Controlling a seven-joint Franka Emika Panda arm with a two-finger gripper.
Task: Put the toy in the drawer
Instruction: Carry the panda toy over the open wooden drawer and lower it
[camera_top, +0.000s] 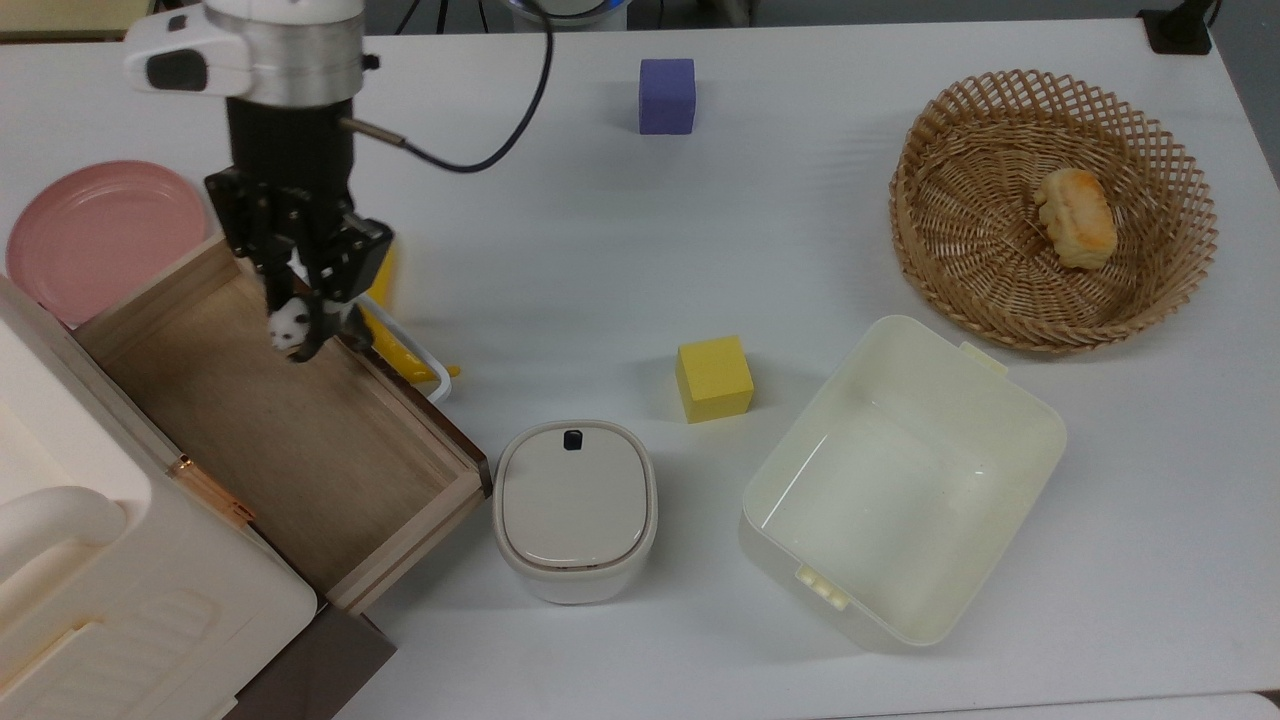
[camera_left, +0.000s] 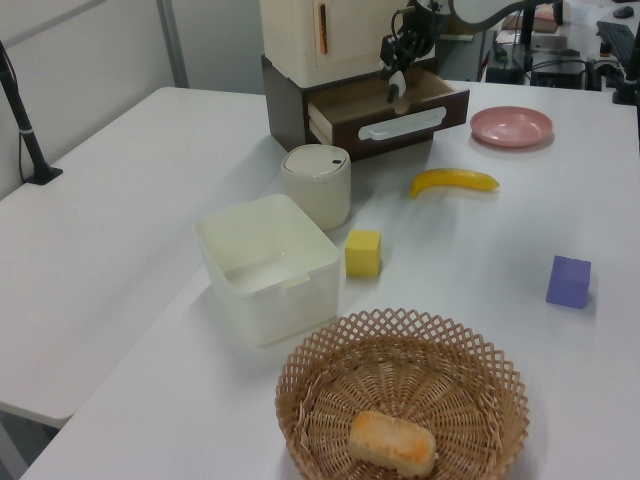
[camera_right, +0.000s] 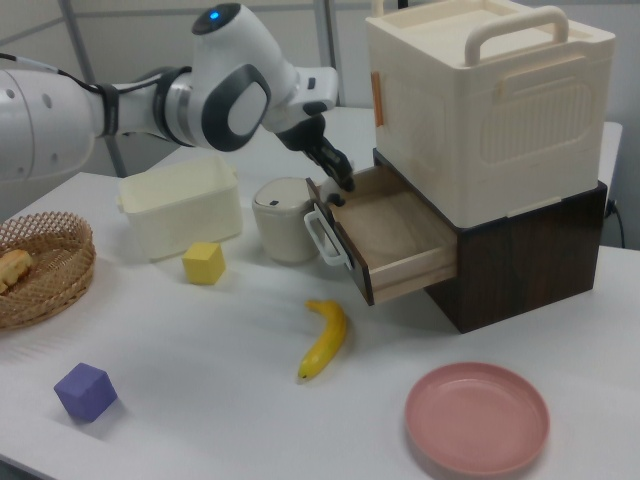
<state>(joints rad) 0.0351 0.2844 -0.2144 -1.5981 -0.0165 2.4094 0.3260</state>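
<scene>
The toy (camera_top: 287, 326), a tiny black-and-white panda, is pinched in my gripper (camera_top: 300, 338), which is shut on it. The gripper hangs above the front part of the open drawer (camera_top: 300, 450), a light-wood box with a dark front panel and white handle. In the left view the gripper (camera_left: 398, 86) is over the drawer (camera_left: 440, 95) just behind its front panel. In the right view the gripper (camera_right: 343, 186) points down over the front part of the drawer (camera_right: 400, 235).
A yellow banana (camera_top: 403, 352) lies on the table in front of the drawer, partly under the gripper. A lidded pot (camera_top: 574, 508), yellow cube (camera_top: 714, 378), cream tub (camera_top: 945, 345), purple cube (camera_top: 667, 95), bread basket (camera_top: 1000, 310) and pink plate (camera_top: 95, 235) stand around. A cream cabinet (camera_top: 80, 600) tops the drawer unit.
</scene>
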